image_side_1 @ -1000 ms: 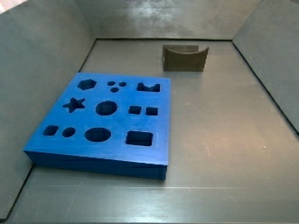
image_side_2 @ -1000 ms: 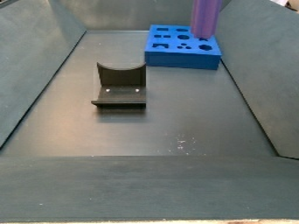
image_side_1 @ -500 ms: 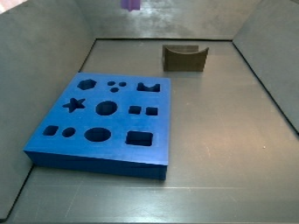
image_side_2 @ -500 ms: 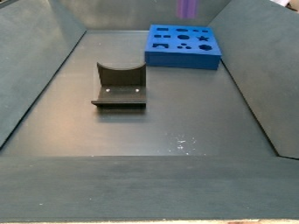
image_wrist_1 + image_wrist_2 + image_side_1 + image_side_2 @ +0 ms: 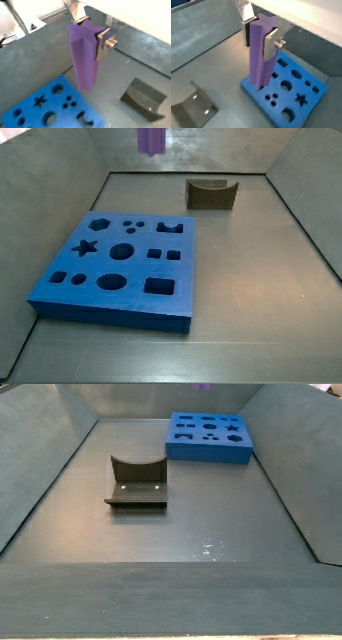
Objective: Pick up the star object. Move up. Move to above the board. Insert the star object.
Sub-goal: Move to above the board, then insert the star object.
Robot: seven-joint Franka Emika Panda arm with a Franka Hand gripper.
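We have the tool (image 5: 92,31) clamped shut on the upper end of the star object (image 5: 84,57), which hangs upright, long axis vertical, high above the tabletop. The board (image 5: 293,93) lies flat below, its star hole (image 5: 302,100) off to one side of the lower tip.

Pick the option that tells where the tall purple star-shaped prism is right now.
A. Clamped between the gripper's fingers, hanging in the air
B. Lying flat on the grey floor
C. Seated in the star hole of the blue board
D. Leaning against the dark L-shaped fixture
A: in both wrist views the gripper has its silver fingers shut on the tall purple star-shaped prism, which hangs upright clear of the thick blue board with cut-out holes; its star hole is empty.
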